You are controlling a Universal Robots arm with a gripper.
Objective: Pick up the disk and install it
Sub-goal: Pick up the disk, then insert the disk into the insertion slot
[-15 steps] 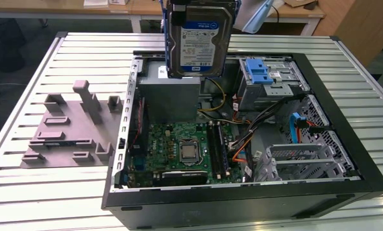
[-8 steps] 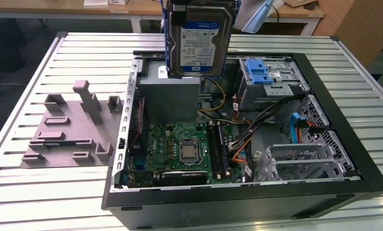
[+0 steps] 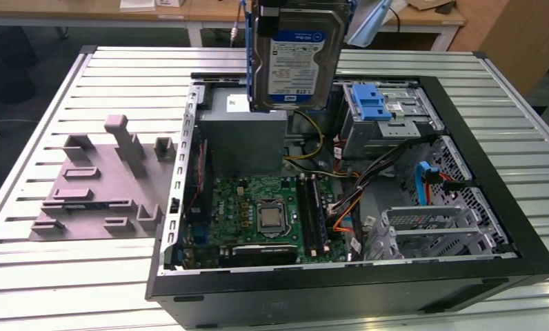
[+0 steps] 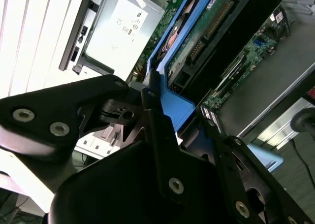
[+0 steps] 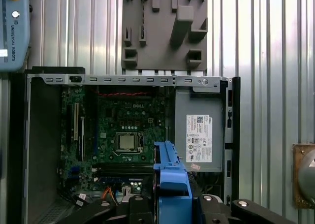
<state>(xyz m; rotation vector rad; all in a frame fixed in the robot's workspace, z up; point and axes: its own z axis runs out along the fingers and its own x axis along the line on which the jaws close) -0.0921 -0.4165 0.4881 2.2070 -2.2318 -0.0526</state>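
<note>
I held the disk (image 3: 296, 58) in the air, upright, its labelled face toward the exterior view. It hung above the far edge of the open computer case (image 3: 495, 269), over the grey power-supply box (image 3: 242, 127) and clear of it. My gripper (image 4: 177, 108) was closed on the disk's blue bracket (image 5: 172, 182). In the second wrist view my fingers (image 4: 153, 120) pressed against that plastic rim, with the disk's circuit side (image 4: 216, 22) running away beyond them.

Beside the power-supply box, along the same far edge, sat the drive cage (image 3: 390, 114) with its blue latch (image 3: 371, 103). The motherboard (image 3: 261, 207) lay on the case floor, with orange cables (image 3: 343, 207) next to it. The case rested on the slatted table (image 3: 35, 276), beside a grey fixture plate (image 3: 90, 186).

The risk, as I judged it, lay in the grip. I held plastic, not metal, so the bracket could flex and let the heavy disk tilt or slip. A tilted disk could catch the cage's rim, strike the power-supply box, or snag the cables.
</note>
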